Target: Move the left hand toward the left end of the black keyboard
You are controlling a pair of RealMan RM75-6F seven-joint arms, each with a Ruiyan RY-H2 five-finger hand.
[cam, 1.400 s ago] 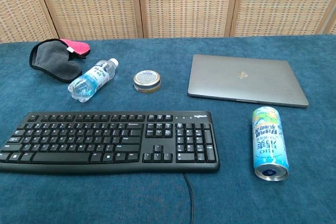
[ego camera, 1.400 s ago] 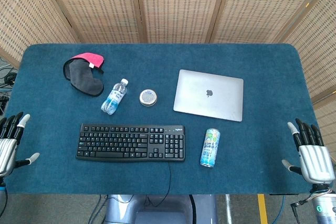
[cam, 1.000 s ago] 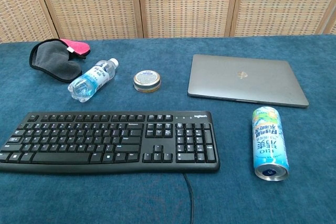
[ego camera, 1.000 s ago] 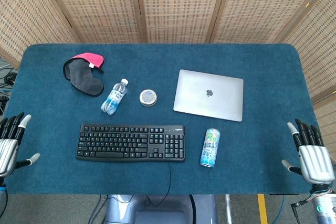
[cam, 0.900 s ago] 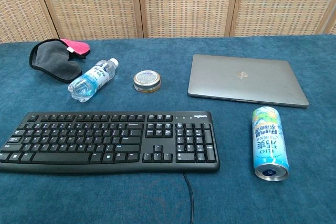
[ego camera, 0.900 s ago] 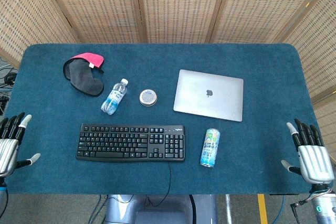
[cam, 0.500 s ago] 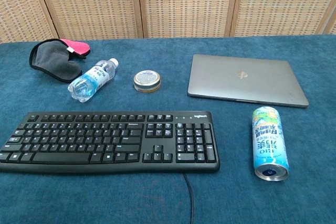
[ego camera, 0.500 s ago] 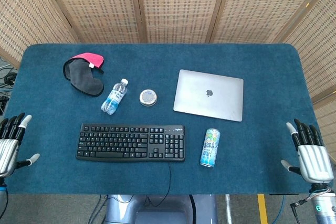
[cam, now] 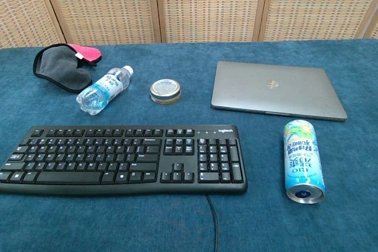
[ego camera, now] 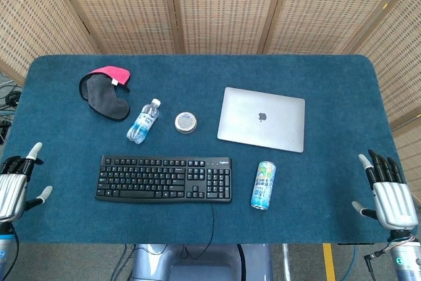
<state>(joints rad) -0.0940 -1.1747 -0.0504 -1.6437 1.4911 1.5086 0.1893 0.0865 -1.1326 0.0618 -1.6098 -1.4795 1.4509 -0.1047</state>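
The black keyboard [ego camera: 164,178] [cam: 123,159] lies near the front of the blue table, its cable running off the front edge. My left hand [ego camera: 14,185] hovers at the table's left edge, well left of the keyboard's left end, fingers spread and holding nothing. My right hand [ego camera: 389,195] hovers over the table's right edge, fingers apart and empty. Neither hand shows in the chest view.
Behind the keyboard lie a water bottle [ego camera: 143,122], a round tin [ego camera: 186,122] and a grey-and-pink eye mask [ego camera: 105,91]. A closed silver laptop [ego camera: 262,119] sits at the right. A drink can [ego camera: 263,185] lies on its side right of the keyboard.
My left hand has shifted slightly right, toward the table, and its fingers have drawn in a little. The right hand and the objects have not moved.
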